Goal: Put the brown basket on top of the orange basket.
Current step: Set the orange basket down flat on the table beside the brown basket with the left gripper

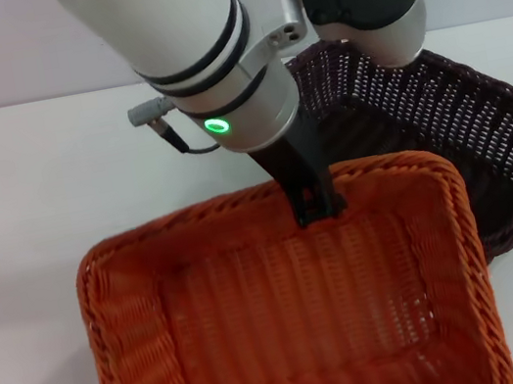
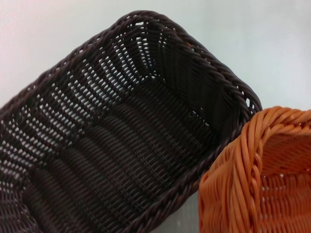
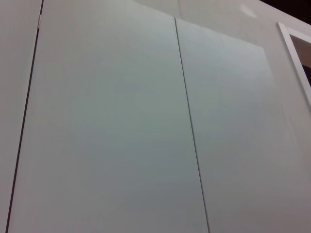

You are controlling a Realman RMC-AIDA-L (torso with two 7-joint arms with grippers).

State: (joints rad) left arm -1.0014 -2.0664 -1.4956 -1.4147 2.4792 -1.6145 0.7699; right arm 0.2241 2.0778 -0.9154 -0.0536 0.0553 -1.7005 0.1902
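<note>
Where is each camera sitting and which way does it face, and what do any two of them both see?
Head view: from the robot's head, looking down at the table; shows an arm with its dark gripper at the orange basket's far rim.
Left wrist view: looks down into the brown basket; no robot parts show.
Right wrist view: faces only a pale panelled wall; no robot parts show.
Shared: head and left wrist views both show the two baskets side by side.
</note>
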